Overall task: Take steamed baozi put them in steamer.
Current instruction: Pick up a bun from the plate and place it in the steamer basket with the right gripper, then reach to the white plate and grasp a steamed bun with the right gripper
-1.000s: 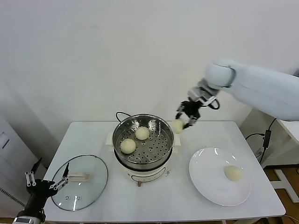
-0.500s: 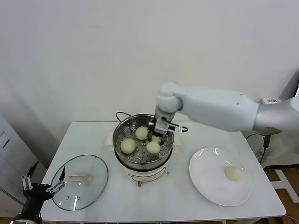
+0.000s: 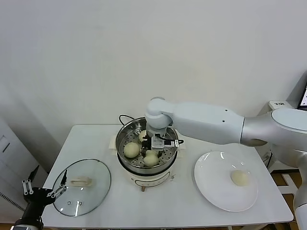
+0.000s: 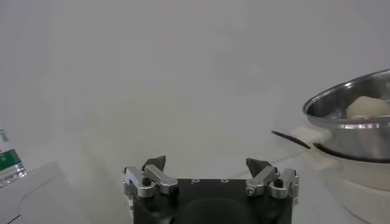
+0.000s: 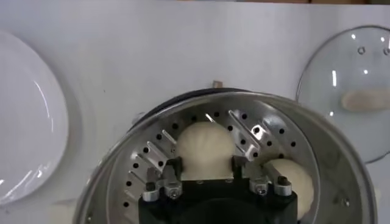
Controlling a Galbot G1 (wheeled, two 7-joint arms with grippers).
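1. The right gripper (image 3: 154, 143) is down inside the steamer (image 3: 125, 134), its arm (image 3: 211, 122) reaching in across the far right rim from the robot's right side.
2. In the right wrist view, the right gripper (image 5: 206, 165) has its fingers spread to either side of a steamed baozi (image 5: 204, 142) lying on the perforated floor; whether the fingers touch the bun I cannot tell.
3. That same baozi (image 3: 150, 158) sits at the near side of the basket in the head view. A second baozi (image 3: 131, 150) lies at the left part of the basket, and a third baozi (image 3: 142, 136) peeks out behind the gripper, mostly hidden by it.
4. A fourth baozi (image 3: 239, 178) rests alone on the white plate (image 3: 211, 189), which lies on the table (image 3: 187, 206) to the right of the steamer, well apart from it.
5. The glass lid (image 3: 96, 187) with its white handle (image 3: 80, 181) lies flat at the left of the table, near its front edge.
6. The left gripper (image 3: 43, 191) hangs with fingers apart off the table's left front corner, just beside the lid; the left wrist view shows the left gripper (image 4: 210, 176) the same, with the steamer (image 4: 353, 122) off to one side.
7. A black cord (image 3: 123, 117) trails behind the steamer toward the wall; bare tabletop lies between steamer and plate.
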